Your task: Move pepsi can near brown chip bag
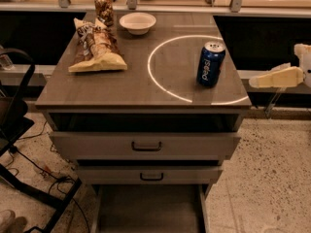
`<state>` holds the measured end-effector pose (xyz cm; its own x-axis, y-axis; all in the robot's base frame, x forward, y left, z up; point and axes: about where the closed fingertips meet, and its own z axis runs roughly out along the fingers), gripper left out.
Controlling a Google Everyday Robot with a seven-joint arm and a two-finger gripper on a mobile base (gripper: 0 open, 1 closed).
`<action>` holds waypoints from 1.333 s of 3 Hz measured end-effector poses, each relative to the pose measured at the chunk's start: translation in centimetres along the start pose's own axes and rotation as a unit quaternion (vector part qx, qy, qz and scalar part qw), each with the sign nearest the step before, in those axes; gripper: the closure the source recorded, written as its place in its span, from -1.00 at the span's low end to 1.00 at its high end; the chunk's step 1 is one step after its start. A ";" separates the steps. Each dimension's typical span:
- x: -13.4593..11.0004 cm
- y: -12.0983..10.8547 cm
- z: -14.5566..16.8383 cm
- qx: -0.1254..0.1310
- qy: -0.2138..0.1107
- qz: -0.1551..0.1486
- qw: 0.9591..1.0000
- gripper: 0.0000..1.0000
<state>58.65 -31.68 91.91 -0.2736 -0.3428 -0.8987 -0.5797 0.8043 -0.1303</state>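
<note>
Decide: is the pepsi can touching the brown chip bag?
No: the pepsi can stands at the tabletop's right, well apart from the brown chip bag at its left; the pincer is beyond the right edge.
</note>
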 end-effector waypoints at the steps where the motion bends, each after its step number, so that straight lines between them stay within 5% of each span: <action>1: -0.5 1.1 2.4 -0.026 -0.021 0.006 0.999 -1.00; 4: -2.0 3.9 10.3 -0.106 -0.103 0.039 0.988 -1.00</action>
<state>64.79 -22.83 88.91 -0.1741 -0.1612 -0.9714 -0.7168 0.6971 0.0128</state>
